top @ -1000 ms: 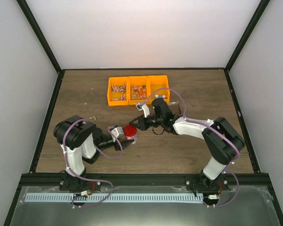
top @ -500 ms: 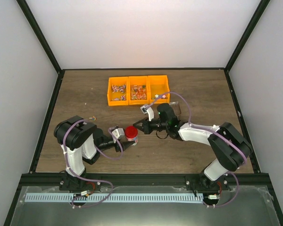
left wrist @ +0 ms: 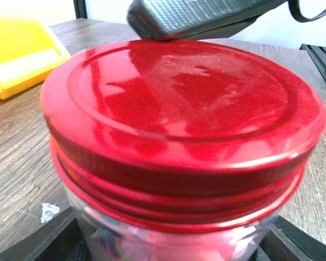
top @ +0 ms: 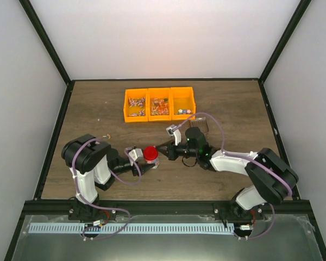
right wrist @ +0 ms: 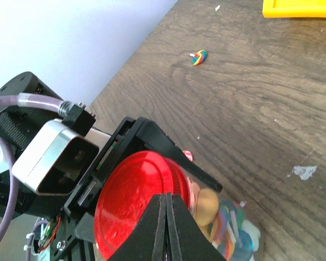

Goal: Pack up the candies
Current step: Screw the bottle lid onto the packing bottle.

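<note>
While left end effector (top: 146,162) clasps jar (left wrist: 179,244) | right end effector (right wrist: 167,200) pinched, seemingly touching lid (left wrist: 179,98) | 3 bins (top: 159,104) behind

**A:** Anything to read out here, any words or numbers?

**B:** Nothing legible. The red lid (left wrist: 179,103) is plain gloss with no print, and the clear jar (left wrist: 152,247) under it carries no label.

**A:** What about the yellow bins (top: 159,112)?

**B:** Bare plastic. The candies (top: 135,106) inside are too small to make out any lettering.
</note>
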Controlling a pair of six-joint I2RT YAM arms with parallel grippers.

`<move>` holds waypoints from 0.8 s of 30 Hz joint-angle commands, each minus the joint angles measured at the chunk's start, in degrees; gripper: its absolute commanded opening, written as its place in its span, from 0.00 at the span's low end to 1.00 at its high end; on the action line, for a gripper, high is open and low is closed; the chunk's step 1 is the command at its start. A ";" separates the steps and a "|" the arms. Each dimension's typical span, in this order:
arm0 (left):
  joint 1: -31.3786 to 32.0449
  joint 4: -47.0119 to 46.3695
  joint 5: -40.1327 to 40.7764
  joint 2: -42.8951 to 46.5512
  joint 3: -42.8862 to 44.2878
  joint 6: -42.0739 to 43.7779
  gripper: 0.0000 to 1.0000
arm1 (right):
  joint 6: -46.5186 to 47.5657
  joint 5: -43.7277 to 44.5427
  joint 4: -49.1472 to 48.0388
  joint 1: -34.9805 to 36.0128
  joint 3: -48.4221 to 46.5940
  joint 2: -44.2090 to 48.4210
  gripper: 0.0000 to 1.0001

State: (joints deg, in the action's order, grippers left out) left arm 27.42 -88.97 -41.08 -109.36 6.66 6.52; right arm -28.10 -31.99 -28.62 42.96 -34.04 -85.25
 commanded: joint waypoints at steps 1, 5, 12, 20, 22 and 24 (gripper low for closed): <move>-0.55 -4.16 7.41 -2.79 -0.04 -3.58 0.39 | -2.02 -11.97 7.70 7.67 3.72 0.96 0.01; -0.54 -4.15 7.55 -2.94 -0.19 -3.47 0.39 | -3.10 -11.52 6.28 8.88 5.09 2.03 0.01; -0.54 -4.35 6.96 -3.07 -0.33 -3.15 0.39 | -3.61 -8.72 7.20 9.58 7.42 6.01 0.01; -0.57 -5.17 5.28 -3.56 -0.50 -2.83 0.39 | -1.33 -0.41 14.93 3.18 2.54 13.54 0.12; -0.53 -5.17 4.79 -3.68 -0.42 -2.72 0.39 | 0.32 -0.80 16.21 0.63 0.21 12.33 0.13; -0.58 -5.16 4.17 -3.90 -0.27 -2.65 0.39 | 1.90 -1.87 16.90 -1.34 -2.69 9.69 0.17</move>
State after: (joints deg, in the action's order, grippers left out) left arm 27.05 -88.92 -37.21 -109.89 7.79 4.51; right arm -29.85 -34.98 -15.16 45.01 -30.96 -72.97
